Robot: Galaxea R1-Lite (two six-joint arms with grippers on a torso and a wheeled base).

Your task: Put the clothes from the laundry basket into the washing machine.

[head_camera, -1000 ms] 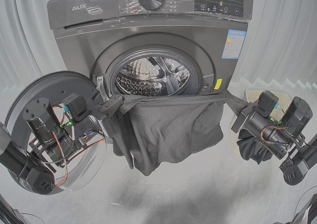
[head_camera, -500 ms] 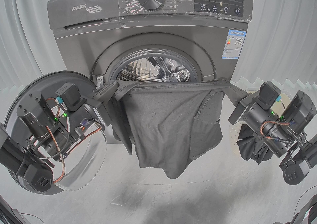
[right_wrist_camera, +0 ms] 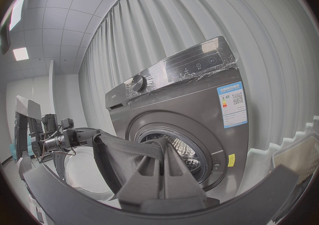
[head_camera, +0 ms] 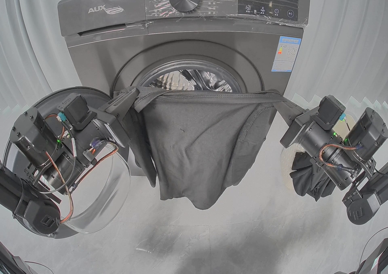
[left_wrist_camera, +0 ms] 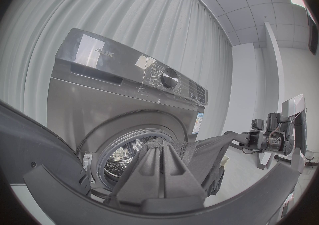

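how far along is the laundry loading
Done: the washer door is open. In hand: the left gripper and right gripper hold a dark garment stretched in front of the drum opening, not yet inside. Left: push it in, then the dark clothes at the basket.

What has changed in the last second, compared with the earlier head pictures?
Both arms rose: the left gripper and right gripper lifted the dark garment stretched between them, from the drum opening's lower edge to across its upper part. Both jaws stay shut on it. The washing machine, its open door and the laundry basket did not move.
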